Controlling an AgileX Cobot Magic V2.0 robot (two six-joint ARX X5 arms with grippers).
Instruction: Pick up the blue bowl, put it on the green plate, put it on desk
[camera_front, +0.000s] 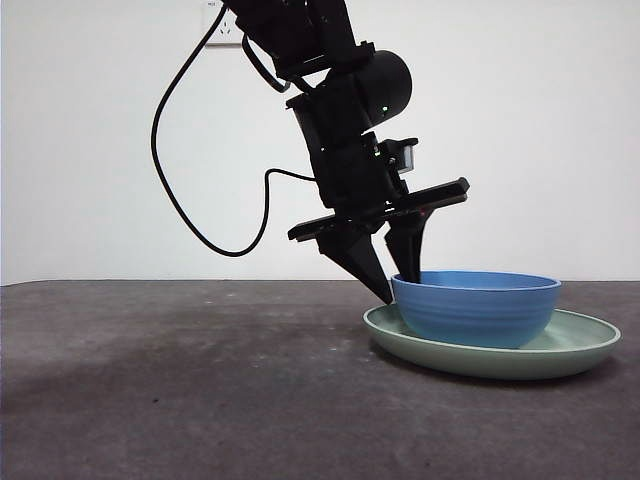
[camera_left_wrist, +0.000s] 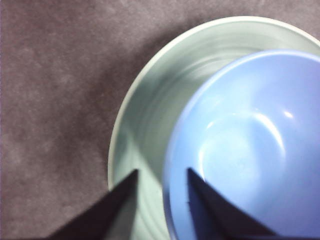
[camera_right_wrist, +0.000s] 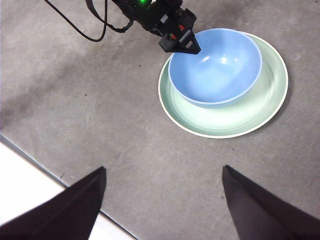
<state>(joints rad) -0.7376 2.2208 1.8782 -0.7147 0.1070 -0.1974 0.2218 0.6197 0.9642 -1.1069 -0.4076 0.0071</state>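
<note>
The blue bowl (camera_front: 480, 310) sits upright in the green plate (camera_front: 575, 345), which lies on the desk (camera_front: 200, 380) at the right. My left gripper (camera_front: 400, 287) reaches down to the bowl's left rim, one jaw inside the bowl and one outside over the plate. In the left wrist view my left gripper (camera_left_wrist: 161, 170) straddles the rim of the bowl (camera_left_wrist: 250, 150) with a gap to the outer jaw, above the plate (camera_left_wrist: 145, 115). My right gripper (camera_right_wrist: 162, 172) is open and empty, high above the desk, looking down on bowl (camera_right_wrist: 215, 65), plate (camera_right_wrist: 225, 122) and left gripper (camera_right_wrist: 181, 46).
A black cable (camera_front: 165, 170) loops from the left arm above the desk's left half. The desk's near edge with a white floor strip (camera_right_wrist: 30, 185) shows in the right wrist view. A plain white wall stands behind.
</note>
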